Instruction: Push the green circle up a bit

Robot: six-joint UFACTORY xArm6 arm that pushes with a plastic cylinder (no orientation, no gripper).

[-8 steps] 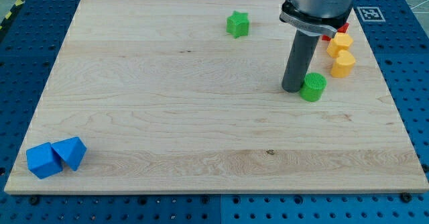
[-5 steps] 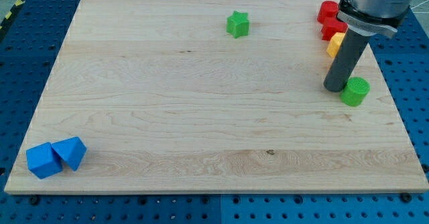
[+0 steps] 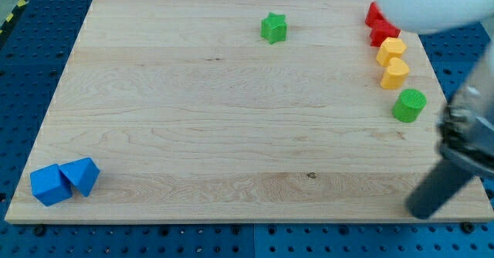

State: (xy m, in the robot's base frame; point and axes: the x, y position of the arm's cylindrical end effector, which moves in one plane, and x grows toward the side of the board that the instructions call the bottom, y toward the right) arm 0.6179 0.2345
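The green circle (image 3: 409, 105) is a short ribbed cylinder near the board's right edge, just below two yellow blocks (image 3: 394, 73). My tip (image 3: 424, 211) is at the view's bottom right, near the board's lower right corner. It stands well below the green circle and slightly to its right, with a wide gap between them. The rod is motion-blurred. The arm's white body fills the view's top right corner and hides part of the red blocks (image 3: 380, 28).
A green star block (image 3: 273, 28) sits at the top middle. Two blue blocks (image 3: 65, 181) touch each other at the bottom left corner. The wooden board (image 3: 193, 119) lies on a blue perforated table.
The green circle was pushed to the right, then stayed put. My tip left its left side and swept down to the board's lower right corner.
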